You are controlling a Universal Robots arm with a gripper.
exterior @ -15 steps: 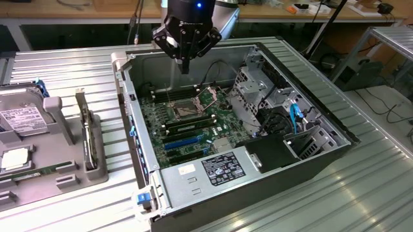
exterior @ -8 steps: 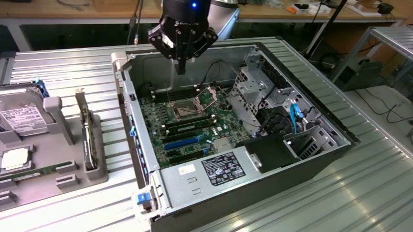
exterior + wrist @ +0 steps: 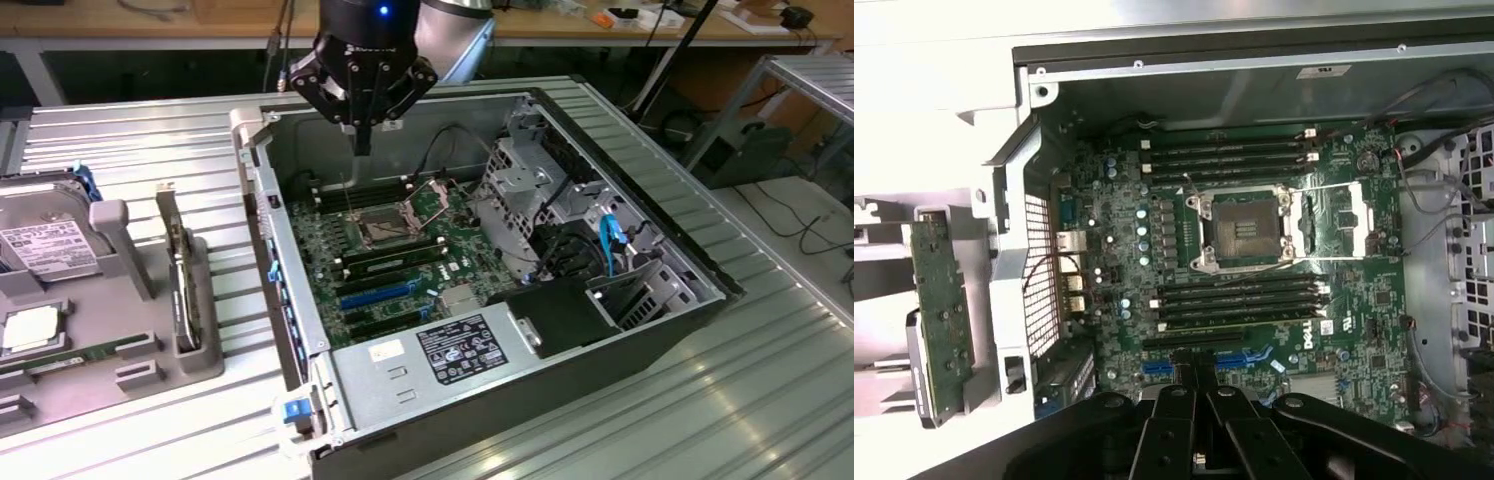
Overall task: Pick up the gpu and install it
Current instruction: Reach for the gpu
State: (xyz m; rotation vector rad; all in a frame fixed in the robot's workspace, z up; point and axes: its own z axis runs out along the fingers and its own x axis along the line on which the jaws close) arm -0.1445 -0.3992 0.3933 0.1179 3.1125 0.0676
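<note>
The gpu (image 3: pixel 179 275) stands on edge in a slot of the grey holder (image 3: pixel 134 375) at the exterior view's left, beside the open computer case (image 3: pixel 287 300). In the wrist view the gpu (image 3: pixel 942 310) shows a green board face outside the case wall. My gripper (image 3: pixel 360 140) hangs over the far end of the case, above the motherboard (image 3: pixel 400 250), well apart from the gpu. Its fingers are shut together with nothing between them. In the wrist view my gripper (image 3: pixel 1199 425) shows at the bottom edge, just below the blue expansion slots (image 3: pixel 1249 357).
A silver hard drive (image 3: pixel 47 245) and a processor chip (image 3: pixel 30 330) also rest in the holder. Inside the case are the open processor socket (image 3: pixel 387 228), memory slots (image 3: pixel 394 262), the power supply (image 3: pixel 454 345) and drive cage (image 3: pixel 527 185). A ribbed metal table (image 3: pixel 160 140) surrounds everything.
</note>
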